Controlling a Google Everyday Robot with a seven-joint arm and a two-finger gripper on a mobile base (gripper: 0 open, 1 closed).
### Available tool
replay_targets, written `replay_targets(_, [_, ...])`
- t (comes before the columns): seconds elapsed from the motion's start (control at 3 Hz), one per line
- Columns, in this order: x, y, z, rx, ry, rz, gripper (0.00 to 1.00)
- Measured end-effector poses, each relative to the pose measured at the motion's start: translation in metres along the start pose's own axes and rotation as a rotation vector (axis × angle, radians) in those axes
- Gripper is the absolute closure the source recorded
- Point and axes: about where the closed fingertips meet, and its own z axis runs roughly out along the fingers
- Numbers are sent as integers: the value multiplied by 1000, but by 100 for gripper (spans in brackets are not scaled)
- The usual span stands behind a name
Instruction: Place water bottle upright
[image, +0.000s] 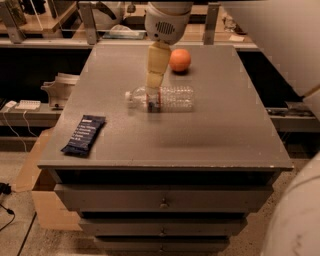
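Fingers (155, 65) of the cream two-finger gripper (153, 103) hang straight down from the arm's white wrist; I cannot tell whether they are spread or closed. Their tips overlap the small clear ribbed plastic water bottle (173, 97), which lies on its side mid-table, white cap pointing left. I see a round orange ball (180, 60) just behind it and a dark flat snack bar (84, 135) well apart on the grey drawer table (210, 145)

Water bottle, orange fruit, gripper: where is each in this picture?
clear ribbed plastic water bottle (175, 97): camera view, on its ribbed body.
round orange fruit (180, 60): camera view, on its middle.
gripper (153, 102): camera view, at its tip, over the bottle's label.
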Motion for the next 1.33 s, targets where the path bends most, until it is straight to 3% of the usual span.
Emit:
replay_targets(0.33, [-28,-3,23,26,60,-7,0])
replay_targets(0.67, [-31,5,57,22,139,-8,0])
replay_targets(1.0, [-24,13,85,-2,191,1,0])
replay_targets(1.33, [-13,11,100,-21,202,20,0])
